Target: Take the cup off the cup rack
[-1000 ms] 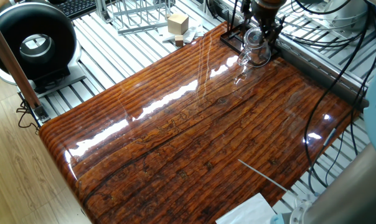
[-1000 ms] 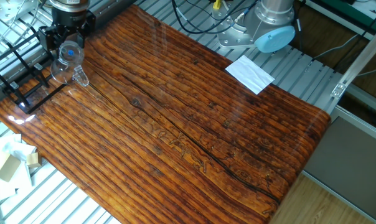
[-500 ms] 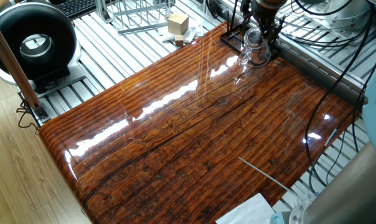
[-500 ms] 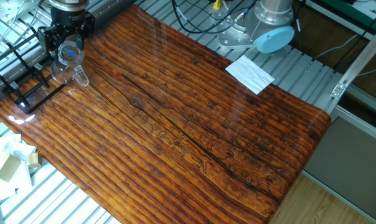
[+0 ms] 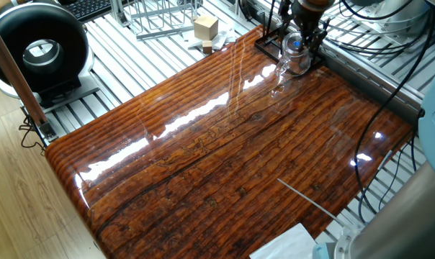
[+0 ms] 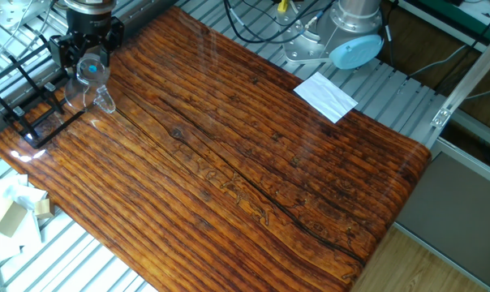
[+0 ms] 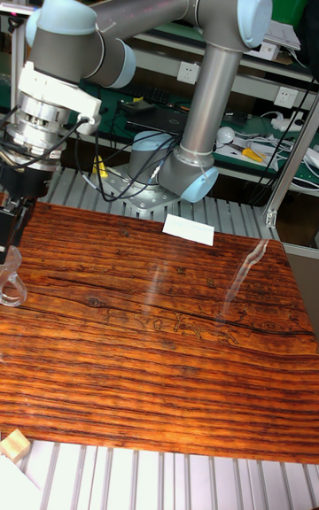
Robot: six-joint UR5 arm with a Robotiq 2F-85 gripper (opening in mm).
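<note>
The cup (image 6: 88,81) is see-through glass. It sits at the far left corner of the table (image 6: 253,162), right by the cup rack (image 6: 30,101). Its handle sticks out toward the middle of the table. The gripper (image 6: 87,58) comes down from above, and its two black fingers seem to pinch the top of the cup, one on each side. That way the arm can lift the cup straight up. I cannot tell if the cup rests on the wood or hangs just above it. The rack is thin black wire with rods that stand up, so the cup has to clear them. A white paper (image 6: 326,96) lies far off on the right, well away from the cup.
</note>
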